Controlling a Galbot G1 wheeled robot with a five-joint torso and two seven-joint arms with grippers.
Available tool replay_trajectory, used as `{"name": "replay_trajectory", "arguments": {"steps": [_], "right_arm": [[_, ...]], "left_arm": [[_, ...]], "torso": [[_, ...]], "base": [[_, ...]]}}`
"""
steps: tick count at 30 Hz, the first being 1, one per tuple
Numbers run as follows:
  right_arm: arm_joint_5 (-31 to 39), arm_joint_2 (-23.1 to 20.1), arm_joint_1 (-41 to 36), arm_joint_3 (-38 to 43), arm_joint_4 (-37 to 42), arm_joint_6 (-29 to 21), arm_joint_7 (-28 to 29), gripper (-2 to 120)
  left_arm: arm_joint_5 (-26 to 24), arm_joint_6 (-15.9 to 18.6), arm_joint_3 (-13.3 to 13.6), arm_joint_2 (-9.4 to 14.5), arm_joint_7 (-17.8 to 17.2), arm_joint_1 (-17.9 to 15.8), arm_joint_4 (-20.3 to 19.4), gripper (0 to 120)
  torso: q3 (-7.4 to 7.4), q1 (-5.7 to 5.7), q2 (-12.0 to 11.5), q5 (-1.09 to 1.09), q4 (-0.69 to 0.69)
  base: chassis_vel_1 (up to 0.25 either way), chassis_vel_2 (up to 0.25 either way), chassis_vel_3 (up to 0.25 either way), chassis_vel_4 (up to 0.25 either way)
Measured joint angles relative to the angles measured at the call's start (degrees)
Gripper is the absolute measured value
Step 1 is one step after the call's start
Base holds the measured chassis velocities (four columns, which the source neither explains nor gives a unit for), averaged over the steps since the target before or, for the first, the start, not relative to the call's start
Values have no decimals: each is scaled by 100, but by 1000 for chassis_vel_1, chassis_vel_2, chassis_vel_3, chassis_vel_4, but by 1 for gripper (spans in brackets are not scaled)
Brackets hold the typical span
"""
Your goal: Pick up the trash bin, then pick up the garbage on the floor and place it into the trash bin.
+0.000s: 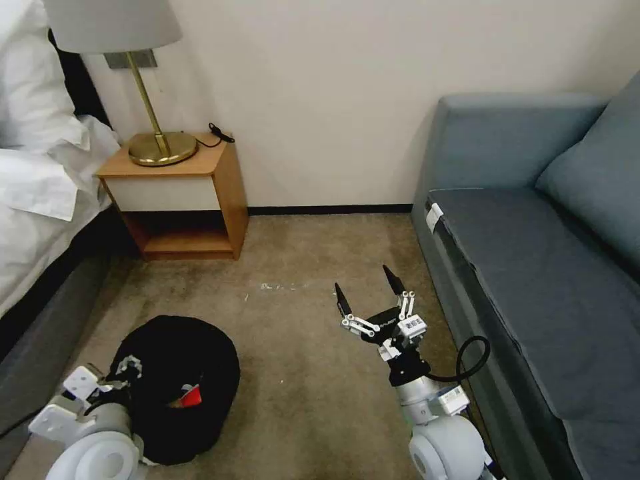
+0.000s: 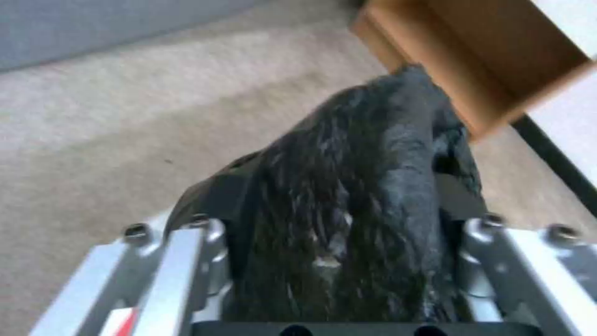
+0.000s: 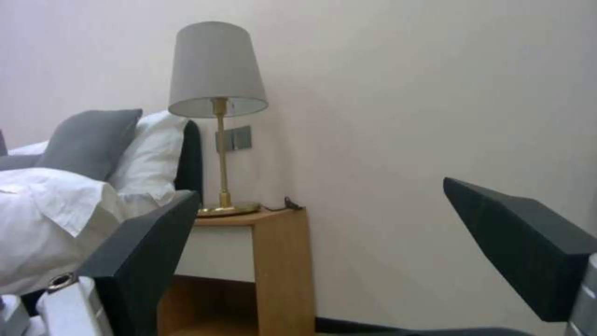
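The trash bin [image 1: 167,347], round, black and lined with a black bag, is at the lower left of the head view on the beige carpet. My left gripper [image 1: 128,368] is opening at its left rim. In the left wrist view the black bag [image 2: 348,186] is bunched between the left gripper's [image 2: 348,284] silver fingers [image 2: 186,261]. One piece of garbage, a red and white packet [image 1: 191,397], lies inside the bin. My right gripper [image 1: 368,287] is open and empty, held up over the carpet beside the sofa. Its dark fingers [image 3: 529,238] stand wide apart in the right wrist view.
A wooden nightstand [image 1: 180,200] with a brass lamp [image 1: 160,143] stands against the far wall. A bed with white linen [image 1: 40,187] runs along the left, a blue-grey sofa [image 1: 533,267] along the right. Bare carpet [image 1: 300,253] with a few pale specks lies between.
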Motion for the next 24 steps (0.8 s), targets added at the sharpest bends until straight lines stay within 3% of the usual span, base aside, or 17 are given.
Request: {"name": "replay_trajectory", "arguments": {"steps": [3,7,8,11,13,15,20,22,23,24], "right_arm": [[-9,0,-9,11,26,2,-10,100],[-44,23,-25,16,45,2,-33,100],[-44,23,-25,16,45,2,-33,100],[-99,47,-56,17,48,2,-52,100],[-102,49,-56,18,48,2,-53,100],[-114,68,-41,19,47,-15,-61,100],[-146,89,-15,10,11,-39,-66,100],[-196,126,2,-7,-38,-53,-69,100],[-226,151,15,-13,-69,-82,-36,100],[-226,151,15,-13,-69,-82,-36,100]], "left_arm": [[3,-17,-9,-4,-6,53,19,66],[247,-72,-30,4,-77,264,-268,84],[247,-72,-30,4,-77,264,-268,84],[971,-321,-5,4,-178,563,-754,98],[1049,-352,2,4,-182,586,-789,98],[1671,-602,19,32,-190,722,-994,100],[1927,-694,-3,64,-180,748,-1074,100],[2089,-851,-14,102,52,773,-1082,100],[2183,-1040,-16,141,406,777,-1042,100],[2183,-1040,-16,141,406,777,-1042,100]], "torso": [[0,0,0,-1,1],[3,2,-1,-25,0],[3,2,-1,-25,0],[3,1,-1,-18,0],[3,1,-1,-18,0],[3,1,-1,-14,0],[2,1,-1,-14,0],[2,1,-1,-14,0],[2,1,-1,-12,0],[2,1,-1,-12,0]], "base": [[0,0,0,0],[0,0,0,0],[0,0,0,0],[0,0,0,0],[0,0,0,0],[0,0,0,0],[0,0,0,0],[0,0,0,0],[0,0,0,0],[0,0,0,0]]}}
